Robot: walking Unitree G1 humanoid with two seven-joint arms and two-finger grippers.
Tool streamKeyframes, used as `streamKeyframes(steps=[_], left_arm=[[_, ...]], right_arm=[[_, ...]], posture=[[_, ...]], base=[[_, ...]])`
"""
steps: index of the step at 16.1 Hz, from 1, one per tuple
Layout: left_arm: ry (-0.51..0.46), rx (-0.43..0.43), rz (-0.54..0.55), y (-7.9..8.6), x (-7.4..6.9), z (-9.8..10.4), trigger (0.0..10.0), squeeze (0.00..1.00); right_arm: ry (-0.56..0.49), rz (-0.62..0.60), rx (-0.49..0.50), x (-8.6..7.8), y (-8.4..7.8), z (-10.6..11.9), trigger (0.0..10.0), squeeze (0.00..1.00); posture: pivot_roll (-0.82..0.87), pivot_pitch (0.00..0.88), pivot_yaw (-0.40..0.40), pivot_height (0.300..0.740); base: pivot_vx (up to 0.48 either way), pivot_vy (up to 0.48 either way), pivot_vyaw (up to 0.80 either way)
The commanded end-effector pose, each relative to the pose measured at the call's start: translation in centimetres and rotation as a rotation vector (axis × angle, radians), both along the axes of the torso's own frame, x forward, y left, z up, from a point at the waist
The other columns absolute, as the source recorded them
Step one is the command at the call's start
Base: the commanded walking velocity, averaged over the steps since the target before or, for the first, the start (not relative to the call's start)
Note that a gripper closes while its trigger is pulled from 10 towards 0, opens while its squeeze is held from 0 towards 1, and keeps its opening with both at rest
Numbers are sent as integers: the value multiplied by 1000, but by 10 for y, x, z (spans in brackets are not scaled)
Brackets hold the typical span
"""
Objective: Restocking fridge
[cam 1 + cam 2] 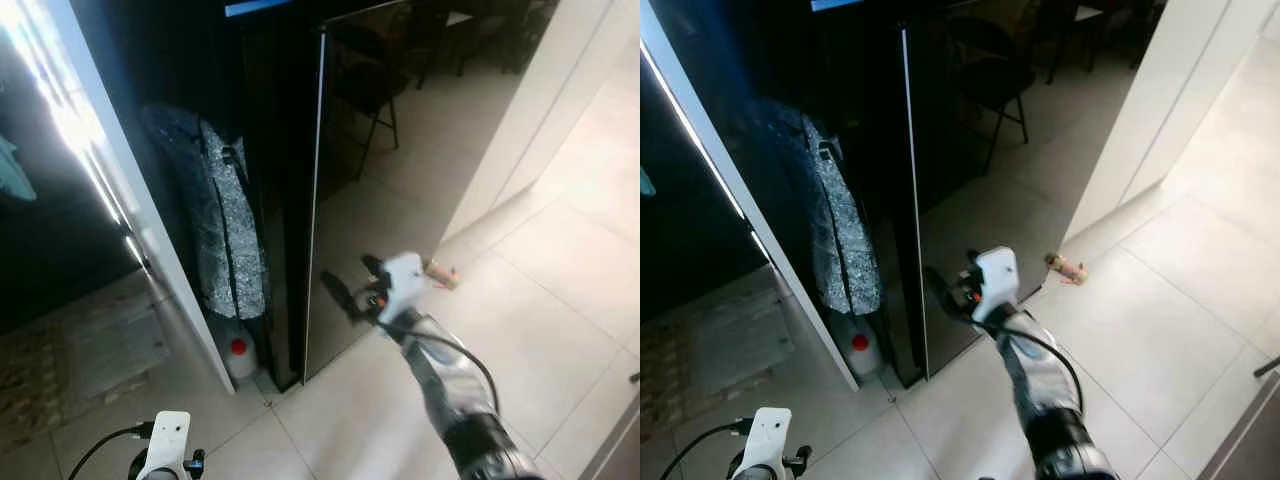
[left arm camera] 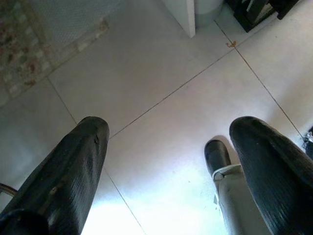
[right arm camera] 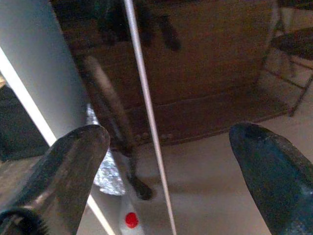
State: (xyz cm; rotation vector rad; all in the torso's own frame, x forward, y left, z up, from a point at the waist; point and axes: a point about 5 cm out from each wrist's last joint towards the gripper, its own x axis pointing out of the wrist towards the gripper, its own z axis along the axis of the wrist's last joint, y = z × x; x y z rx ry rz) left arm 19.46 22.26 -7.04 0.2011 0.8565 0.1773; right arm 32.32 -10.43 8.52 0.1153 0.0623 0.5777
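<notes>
Left gripper (image 2: 161, 161) low over floor tiles (image 2: 161, 88), idle, jaws wide, empty. Right gripper (image 1: 360, 290) raised near fridge (image 1: 400, 130), jaws wide, empty, close to door's silver edge (image 3: 146, 112). Fridge stands upright, long axis vertical, glossy door facing robot. Bottle (image 1: 240, 358) at fridge's foot. Risk: fingers skidding off glossy door.

1. The fridge (image 1: 400, 150) stands ahead, its door edge (image 1: 313, 200) facing the robot.
2. Left of the fridge, a wrapped bundle (image 1: 225, 220) leans upright in the gap, with a bottle (image 1: 240, 358) on the floor below it.
3. A white door frame (image 1: 140, 220) stands left of the bundle.
4. A small object (image 1: 441, 272) lies on the floor right of the fridge, near the wall (image 1: 530, 110).
5. A mat (image 1: 70, 350) lies far left.
</notes>
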Motion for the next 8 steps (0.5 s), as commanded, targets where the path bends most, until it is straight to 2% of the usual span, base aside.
streamKeyframes(steps=[1,2,5,7,8], left_arm=[[50,2,-11,-1,-8,-5,10000,0],[56,9,-29,-1,-8,-5,10000,0],[58,11,-34,-2,-7,-5,10000,0],[61,14,-35,-2,-8,-5,10000,0],[66,17,-36,-1,-9,-6,10000,0]], right_arm=[[-37,-11,5,1,-3,9,10000,0],[-38,-14,-12,0,-4,8,10000,0],[-68,-24,-8,-3,-4,15,10000,0],[-67,-15,-49,-7,-3,18,10000,0],[-71,-25,-39,-7,-3,19,10000,0]], posture=[[-232,90,-15,740],[-235,89,-18,740],[-232,87,-22,740],[-233,86,-22,740],[-235,86,-23,740]], base=[[0,0,0],[0,0,0],[0,-373,0],[0,-403,678],[0,-382,794]])
